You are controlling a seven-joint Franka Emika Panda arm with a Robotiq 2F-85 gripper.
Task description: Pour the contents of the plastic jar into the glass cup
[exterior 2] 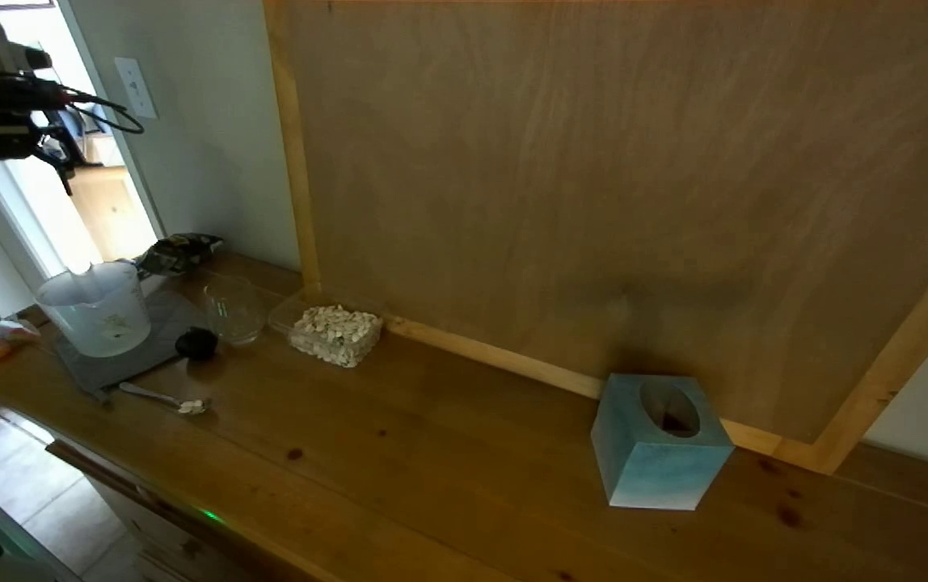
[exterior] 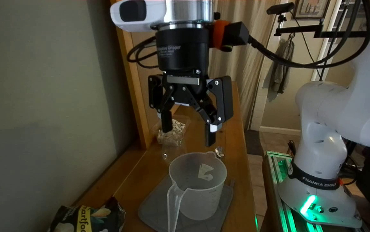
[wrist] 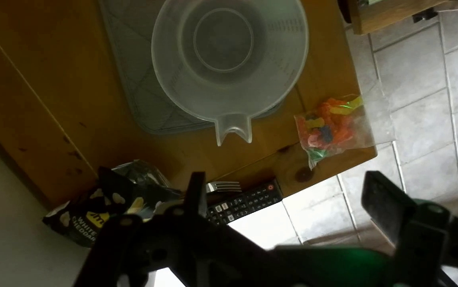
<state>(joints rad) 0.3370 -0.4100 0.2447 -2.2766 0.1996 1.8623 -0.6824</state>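
The plastic jar [exterior: 201, 199], a large translucent jug, stands upright on a grey mat [exterior: 156, 207]; it also shows in an exterior view [exterior 2: 100, 319]. In the wrist view the jar [wrist: 229, 91] shows a bare bottom, with its handle towards my gripper. A whitish patch shows through its wall. The glass cup [exterior 2: 234, 311], small and clear, stands beside the mat; it shows faintly behind the jar [exterior: 171, 151] and is out of the wrist view. My gripper [exterior: 188, 137] is open and empty, well above the jar and apart from it; its fingers [wrist: 285, 177] are spread wide.
A clear tub of pale flakes [exterior 2: 339, 335] stands past the cup. A small dark object [exterior 2: 197, 343] and a spoon [exterior 2: 153, 394] lie near the mat. A snack bag [wrist: 105, 207], remote [wrist: 249, 201], fork [wrist: 225, 186] and candy bag [wrist: 328, 123] lie near the table's end.
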